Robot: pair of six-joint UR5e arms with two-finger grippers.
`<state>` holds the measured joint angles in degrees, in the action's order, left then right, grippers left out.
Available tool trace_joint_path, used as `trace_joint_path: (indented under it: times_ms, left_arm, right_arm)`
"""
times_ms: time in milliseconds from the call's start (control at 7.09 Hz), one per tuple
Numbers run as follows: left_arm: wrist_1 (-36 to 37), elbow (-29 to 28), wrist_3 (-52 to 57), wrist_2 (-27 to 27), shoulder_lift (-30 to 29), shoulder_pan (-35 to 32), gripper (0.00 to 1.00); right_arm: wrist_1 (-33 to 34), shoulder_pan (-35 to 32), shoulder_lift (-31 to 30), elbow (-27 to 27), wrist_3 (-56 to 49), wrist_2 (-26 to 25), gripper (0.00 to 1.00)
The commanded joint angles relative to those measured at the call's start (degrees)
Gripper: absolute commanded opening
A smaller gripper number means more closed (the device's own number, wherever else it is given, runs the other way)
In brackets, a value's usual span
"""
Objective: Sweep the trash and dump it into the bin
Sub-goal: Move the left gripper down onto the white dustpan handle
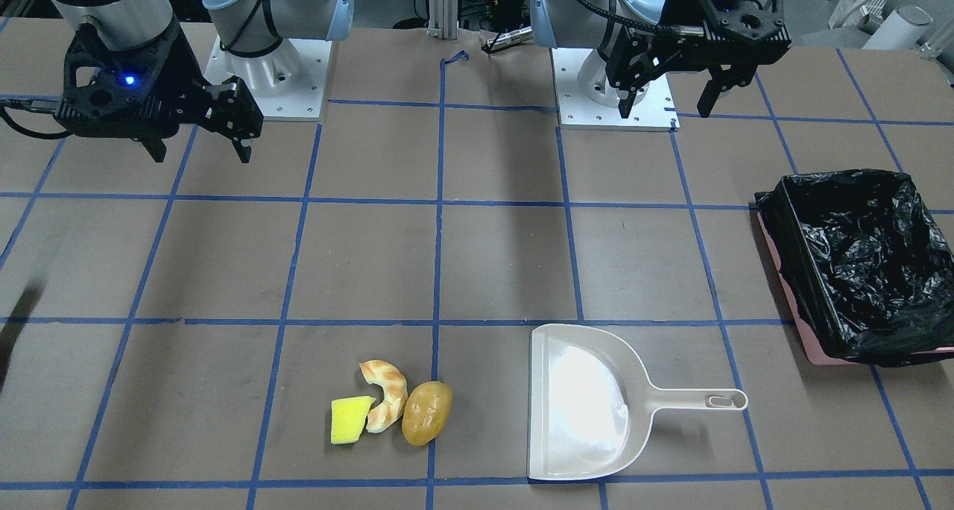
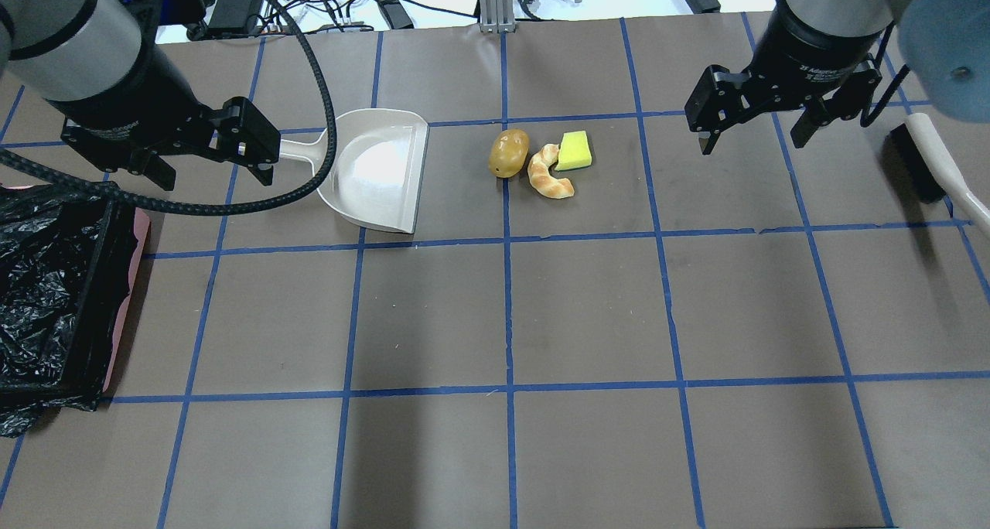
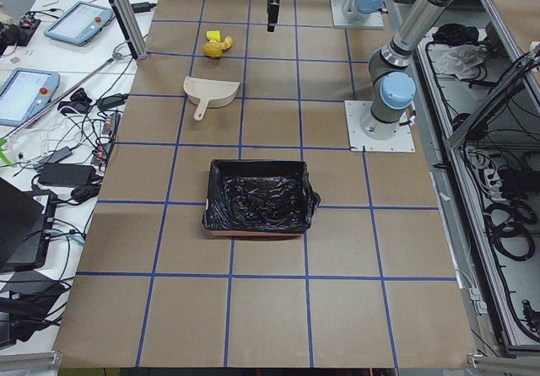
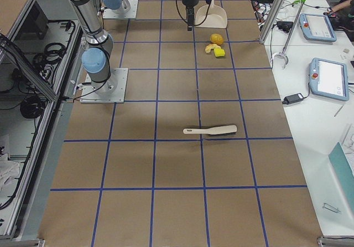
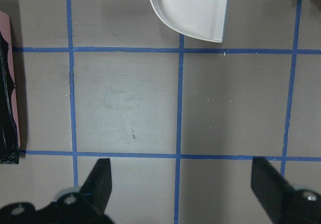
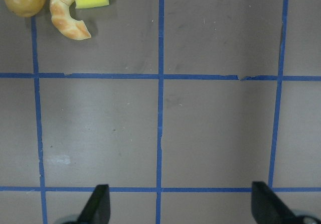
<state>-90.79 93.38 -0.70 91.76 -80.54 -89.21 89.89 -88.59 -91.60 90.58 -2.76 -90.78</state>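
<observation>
A robotics lab is seen here: a table (image 2: 588, 312) is gridded in blue tape (image 2: 508, 312), arm bases (image 1: 257, 63) are bolted along its back edge, teach pendants (image 4: 331, 78) are laid beside it, cables (image 3: 504, 216) are heaped behind it.

No text, number or brand can be read anywhere.

In the upper right of the overhead view, the black round wrist band of the right arm (image 2: 821, 69) carries a short line of small white lettering, too small to make out.

At the left edge of the left side view, the grey-framed tablets with light-blue screens (image 3: 80, 22) show nothing legible. The same holds for the blue-grey-framed tablets (image 4: 331, 78) at the right edge of the right side view.
</observation>
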Motion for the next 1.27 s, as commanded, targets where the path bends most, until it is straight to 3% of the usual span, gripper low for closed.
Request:
trace_joint_path:
  times_ms: [0,565,847,1129]
  left_arm:
    - [0.0,0.0,0.0,0.0,0.0,0.0,1.0]
    - [-0.2,0.5,2.4,0.1,-1.3,-0.1,1.0]
    - [2.0,5.7,10.9,0.2,-3.6,0.5,1.0]
    - [15.8,8.7,26.3,0.2,-11.7,0.5,1.0]
  right_arm:
    - [0.4,0.3,-0.1,0.0,0.0,0.3,1.0]
    - [0.8,0.5,-0.1,-0.2,0.1,-0.1,1.0]
    - [1.2,0.7,-0.2,-0.2,0.3,0.0,1.0]
    - [1.6,0.8,-0.2,-0.2,0.8,-0.1,1.0]
